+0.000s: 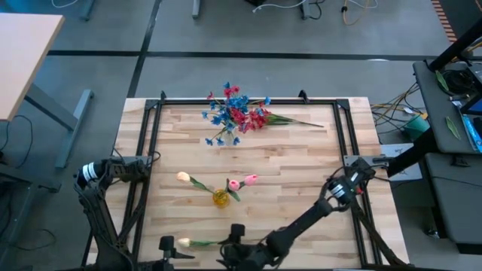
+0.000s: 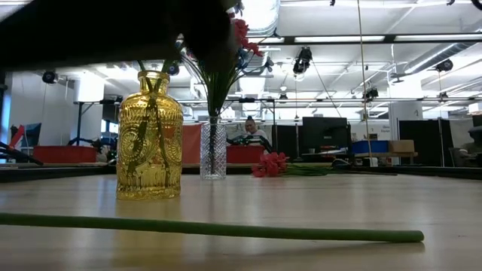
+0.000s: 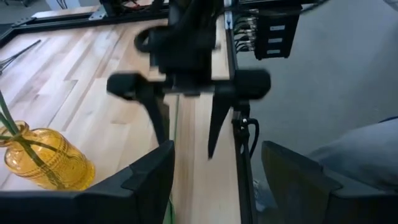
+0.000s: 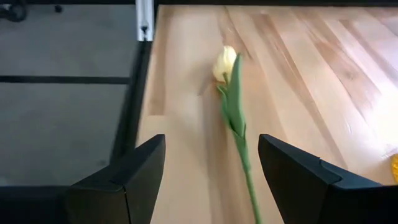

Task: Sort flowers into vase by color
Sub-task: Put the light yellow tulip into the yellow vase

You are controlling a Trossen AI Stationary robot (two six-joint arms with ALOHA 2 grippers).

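Cream tulip (image 4: 226, 62) laid flat on tabletop (image 1: 301, 162) at near edge, stem run straight between spread fingers of right end effector (image 1: 237, 235) (nothing gripped yet). Left end effector (image 1: 172, 244) parked beside bud, fingers parted, empty.

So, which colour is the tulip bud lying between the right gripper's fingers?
Cream-yellow, on a green stem: the tulip bud shows best in the right wrist view.

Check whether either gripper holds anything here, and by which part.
Nothing is held. The right gripper has open jaws astride the stem of the cream tulip lying on the table; the left gripper is open too.
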